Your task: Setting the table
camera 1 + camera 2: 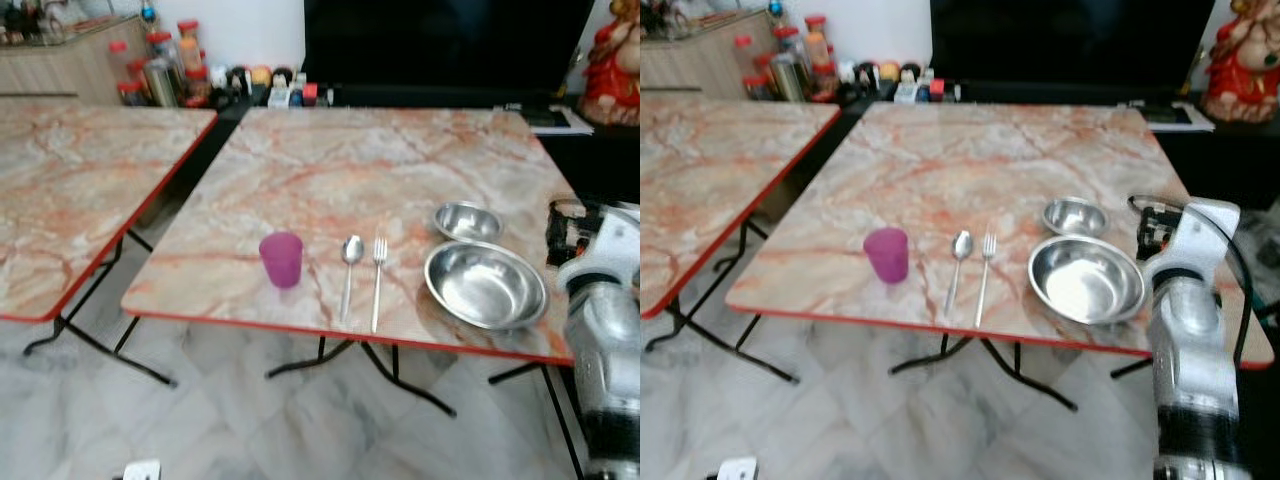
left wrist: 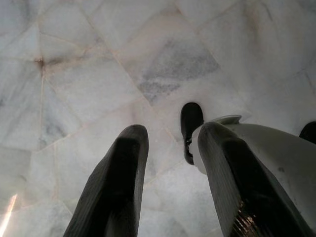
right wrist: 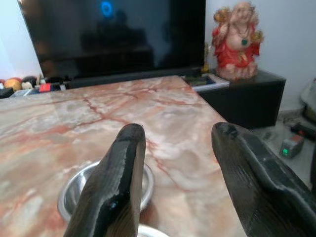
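Right gripper (image 3: 175, 143) spread to the right of steel bowls (image 1: 467, 221), left gripper (image 2: 170, 148) spread

Cup (image 1: 282, 259): purple, standing upright near table's front edge
Spoon (image 1: 349, 270): lying just right of cup
Fork (image 1: 378, 281): lying parallel beside spoon
Big bowl (image 1: 485, 285): steel, sitting rightmost
Small bowl (image 1: 467, 221): sitting just behind

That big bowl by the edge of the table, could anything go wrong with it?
Possibly. The big bowl sits close to the table's red front edge, so a nudge from the right claw, open to the right of the bowls, might push it off. The spoon and fork also lie near that edge, and the cup could tip if bumped.
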